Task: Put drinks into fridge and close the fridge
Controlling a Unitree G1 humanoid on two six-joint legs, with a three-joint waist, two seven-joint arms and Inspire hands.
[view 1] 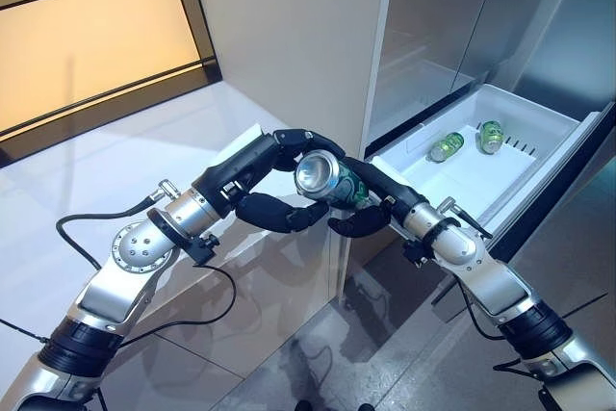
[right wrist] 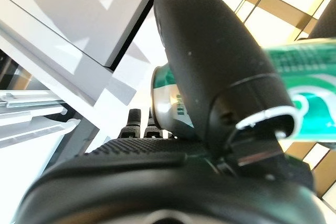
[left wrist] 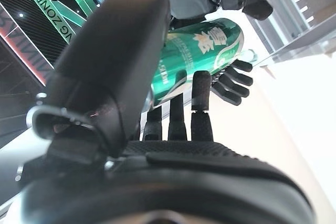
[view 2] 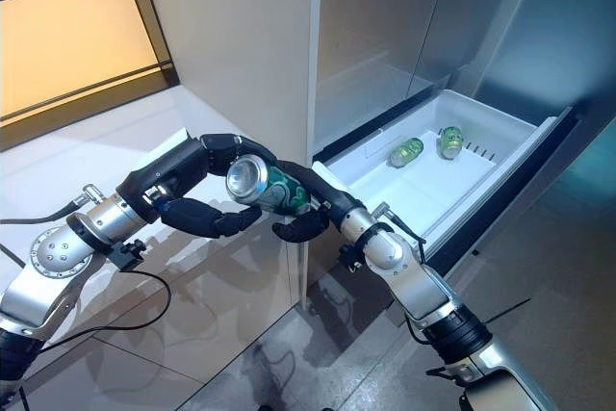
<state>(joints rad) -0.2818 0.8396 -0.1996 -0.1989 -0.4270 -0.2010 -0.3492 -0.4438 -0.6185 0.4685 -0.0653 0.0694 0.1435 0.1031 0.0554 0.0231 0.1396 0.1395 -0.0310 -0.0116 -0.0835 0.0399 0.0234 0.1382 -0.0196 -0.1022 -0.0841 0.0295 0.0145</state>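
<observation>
Two robot hands meet on one green can (view 1: 330,181) in front of the fridge's white side panel (view 1: 289,36). The left robot hand (view 1: 272,183) has its fingers curled over the can's silver end and its thumb under it. The right robot hand (view 1: 371,201) is open around the can's other end, fingers over the top and thumb beneath. The can lies roughly level, held in the air just beside the near corner of the open white fridge drawer (view 1: 539,156). Inside that drawer lie two more green cans (view 1: 447,147), on their sides and near each other toward the back. A pale counter (view 1: 115,141) stretches to the left.
</observation>
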